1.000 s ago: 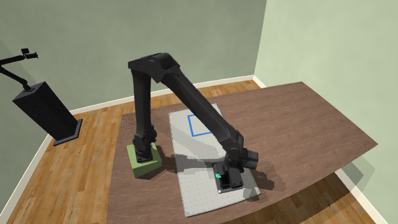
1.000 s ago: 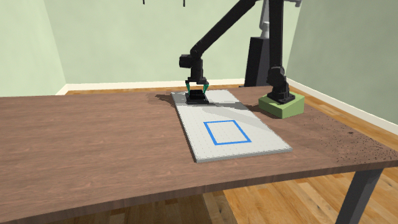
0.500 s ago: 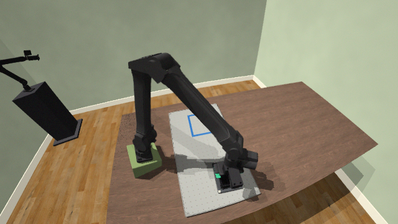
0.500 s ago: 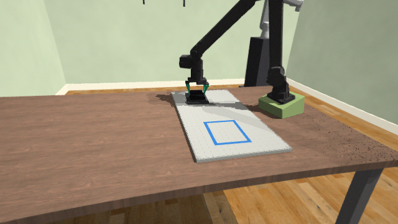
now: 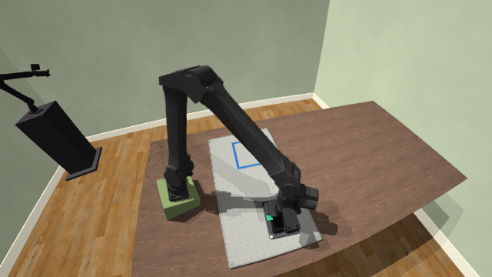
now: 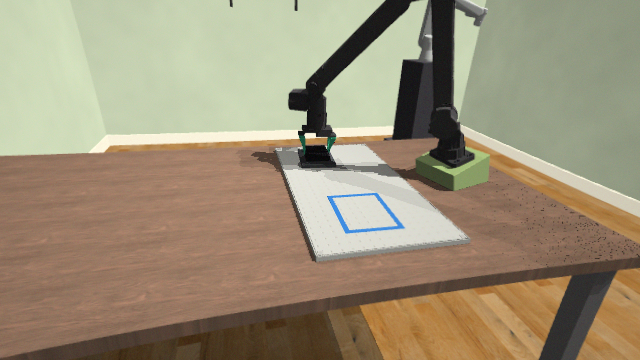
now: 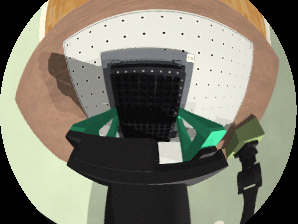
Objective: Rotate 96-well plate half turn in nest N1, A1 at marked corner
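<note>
The black 96-well plate [image 5: 283,227] [image 6: 316,154] [image 7: 147,98] is at the plate nest N1 [image 5: 284,233] [image 6: 317,163], a grey frame [image 7: 144,58] at the near end of the grey deck [image 5: 261,200]. My gripper [image 5: 281,220] [image 6: 316,143] [image 7: 147,110] points straight down, and its green fingers are shut on the plate's two long sides. The plate is level and sits low in the nest; I cannot tell whether it rests fully inside the locators. A small white mark [image 7: 190,59] shows at one nest corner. The plate's cut corner is not discernible.
The blue taped outline B1 [image 5: 246,155] [image 6: 365,213] lies on the deck's other end, with nothing on it. The arm's green base block [image 5: 177,198] [image 6: 452,168] stands beside the deck. A black pedestal [image 5: 58,140] stands on the floor off the table.
</note>
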Controlling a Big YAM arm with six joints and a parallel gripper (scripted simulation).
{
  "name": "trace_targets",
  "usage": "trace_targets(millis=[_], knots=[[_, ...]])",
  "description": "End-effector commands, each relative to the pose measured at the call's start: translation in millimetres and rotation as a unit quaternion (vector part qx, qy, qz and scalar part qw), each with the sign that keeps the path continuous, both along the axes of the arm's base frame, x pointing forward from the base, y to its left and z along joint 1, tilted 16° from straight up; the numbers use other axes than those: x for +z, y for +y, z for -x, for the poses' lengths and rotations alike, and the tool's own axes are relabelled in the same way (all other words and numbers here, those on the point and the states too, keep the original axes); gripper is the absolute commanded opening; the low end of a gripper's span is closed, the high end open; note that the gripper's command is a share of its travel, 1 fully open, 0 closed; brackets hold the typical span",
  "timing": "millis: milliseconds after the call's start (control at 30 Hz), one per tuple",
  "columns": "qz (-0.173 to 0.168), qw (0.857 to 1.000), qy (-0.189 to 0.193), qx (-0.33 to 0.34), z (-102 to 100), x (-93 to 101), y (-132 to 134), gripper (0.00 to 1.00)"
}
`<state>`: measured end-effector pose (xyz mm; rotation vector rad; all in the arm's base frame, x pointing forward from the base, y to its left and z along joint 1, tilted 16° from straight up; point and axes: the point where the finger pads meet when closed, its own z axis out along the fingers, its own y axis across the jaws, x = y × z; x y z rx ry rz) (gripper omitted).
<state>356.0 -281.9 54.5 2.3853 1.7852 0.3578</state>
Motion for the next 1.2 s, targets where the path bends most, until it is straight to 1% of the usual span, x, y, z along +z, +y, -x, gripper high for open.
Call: trace_targets(millis=[0,300,1167], knots=[[0.008,1.000,-0.008,-0.003,-10.6,1.8,-4.7,0.00],[0.005,1.000,-0.004,-0.003,-7.8,-3.2,-1.6,0.00],[0.006,1.000,-0.005,-0.003,-9.3,-4.5,-2.1,0.00]])
